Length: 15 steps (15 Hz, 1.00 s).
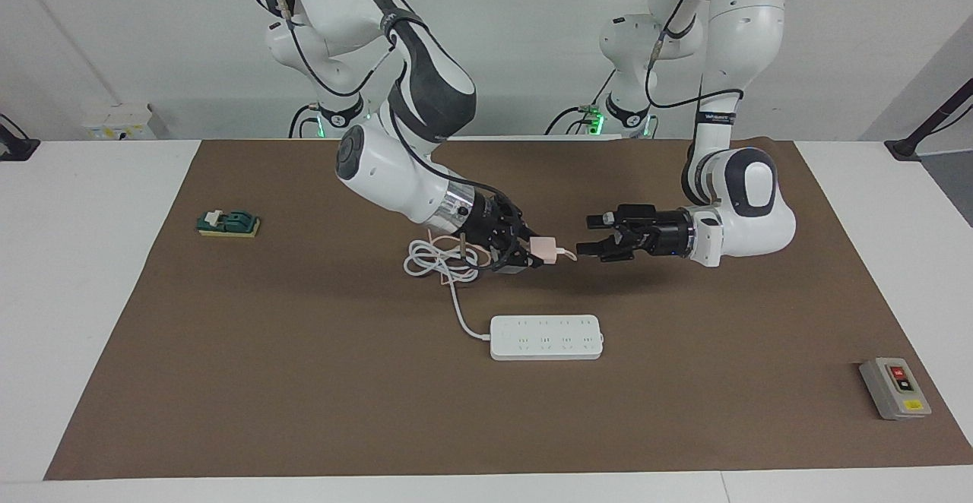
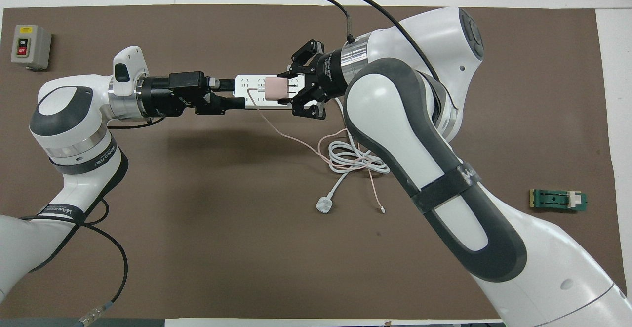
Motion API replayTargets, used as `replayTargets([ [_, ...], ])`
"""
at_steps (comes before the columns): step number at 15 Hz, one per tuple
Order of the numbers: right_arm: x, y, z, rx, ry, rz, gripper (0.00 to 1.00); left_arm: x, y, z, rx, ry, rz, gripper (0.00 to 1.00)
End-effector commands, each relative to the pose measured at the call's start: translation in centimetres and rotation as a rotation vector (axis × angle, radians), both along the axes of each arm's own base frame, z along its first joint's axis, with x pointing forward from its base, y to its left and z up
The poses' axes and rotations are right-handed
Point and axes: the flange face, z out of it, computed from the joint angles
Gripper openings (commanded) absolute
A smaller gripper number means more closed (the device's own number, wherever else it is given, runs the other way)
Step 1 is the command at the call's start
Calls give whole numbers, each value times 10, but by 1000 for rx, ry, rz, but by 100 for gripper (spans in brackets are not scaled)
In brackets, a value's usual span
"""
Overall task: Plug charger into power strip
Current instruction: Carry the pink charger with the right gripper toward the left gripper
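Observation:
My right gripper (image 1: 532, 251) is shut on the pale pink charger (image 1: 545, 246), holding it in the air over the brown mat, clear of the power strip (image 1: 546, 336). The thin pink cable (image 2: 296, 142) hangs from it down to the mat. My left gripper (image 1: 587, 235) is open, level with the charger, its fingertips just short of the charger's cable end. In the overhead view the charger (image 2: 275, 89), the right gripper (image 2: 291, 90) and the left gripper (image 2: 237, 93) cover part of the strip (image 2: 245, 81).
The strip's thick white cord lies coiled (image 1: 437, 260) under the right wrist, its round-headed plug (image 2: 324, 205) nearer the robots. A green and yellow block (image 1: 228, 223) sits toward the right arm's end. A grey button box (image 1: 895, 387) sits toward the left arm's end.

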Motion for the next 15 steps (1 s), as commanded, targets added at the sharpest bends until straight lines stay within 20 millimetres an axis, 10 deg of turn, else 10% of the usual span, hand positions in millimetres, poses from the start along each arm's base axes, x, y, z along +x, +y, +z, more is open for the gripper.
replayTargets([
  [1,-1,20,5,29,4,-17,0,15,21,17,-1,-20,54,100],
  [6,-1,22,8,34,-3,-16,0,45,37,40,-5,-2,87,100],
  [15,-1,19,6,36,4,12,0,45,1,28,44,8,109,100],
])
